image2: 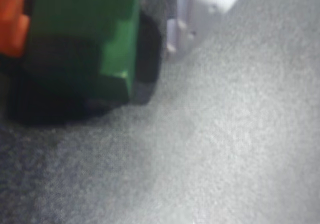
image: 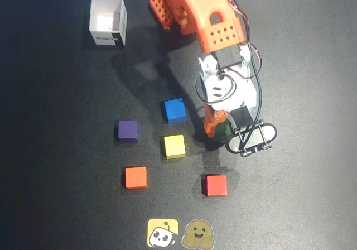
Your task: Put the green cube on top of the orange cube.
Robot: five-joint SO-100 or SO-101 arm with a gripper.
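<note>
The gripper (image: 222,130) sits low over the mat (image: 67,205), and the green cube (image: 224,129) is between its fingers; the wrist view shows the green cube (image2: 85,39) pressed right up against an orange finger (image2: 12,19), so I think the gripper is closed on it, though only a sliver of green shows from above. The cube looks like it is sitting on the mat or only just off it. Using the yellow cube (image: 174,146) as the landmark, the green cube is close by on its right in the overhead view. The orange cube (image: 135,177) is below and left of the yellow one, and the red cube (image: 215,185) is below and right of it. The big risk is mixing up red and orange, because red is much nearer to the gripper. Another risk is a weak grip, so the cube slips or turns when lifted. If the arm travels low, it could bump the yellow cube, which lies almost in the way. Going up first gives clear room. The mat below the orange cube is open, apart from two stickers (image: 178,233) near the bottom edge.
</note>
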